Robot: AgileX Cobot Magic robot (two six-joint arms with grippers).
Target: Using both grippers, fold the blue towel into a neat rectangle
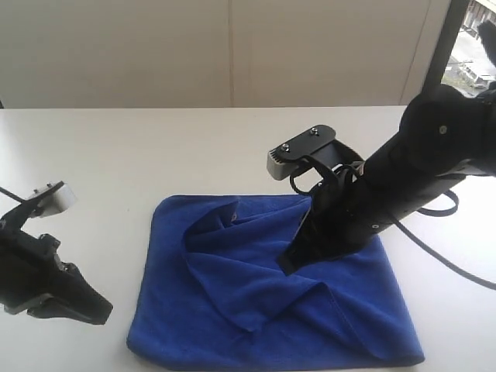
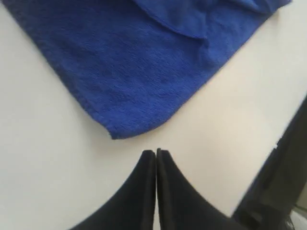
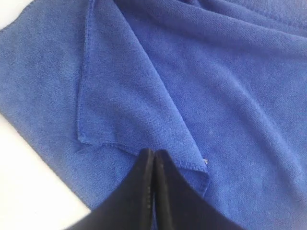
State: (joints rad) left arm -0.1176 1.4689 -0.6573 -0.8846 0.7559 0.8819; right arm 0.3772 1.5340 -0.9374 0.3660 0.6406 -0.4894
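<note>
The blue towel [image 1: 310, 318] lies rumpled on the white table [image 1: 139, 155], with one flap folded over its middle and creases running toward its far left corner. My right gripper [image 1: 285, 267] hovers above the towel's middle. In the right wrist view it [image 3: 153, 152] is shut, its tips over the flap's stitched edge [image 3: 105, 141] beside a small white tag [image 3: 206, 162]; no cloth shows between the fingers. My left gripper [image 1: 105, 312] is low at the near left, off the cloth. It [image 2: 156, 152] is shut, just short of a towel corner [image 2: 115, 134].
The right arm's black cable [image 1: 438, 260] loops over the table to the right of the towel. A grey plate [image 1: 54, 198] sits on the left arm. A pale wall [image 1: 232, 54] stands behind the table's far edge, and a dark frame [image 1: 438, 46] stands at the back right.
</note>
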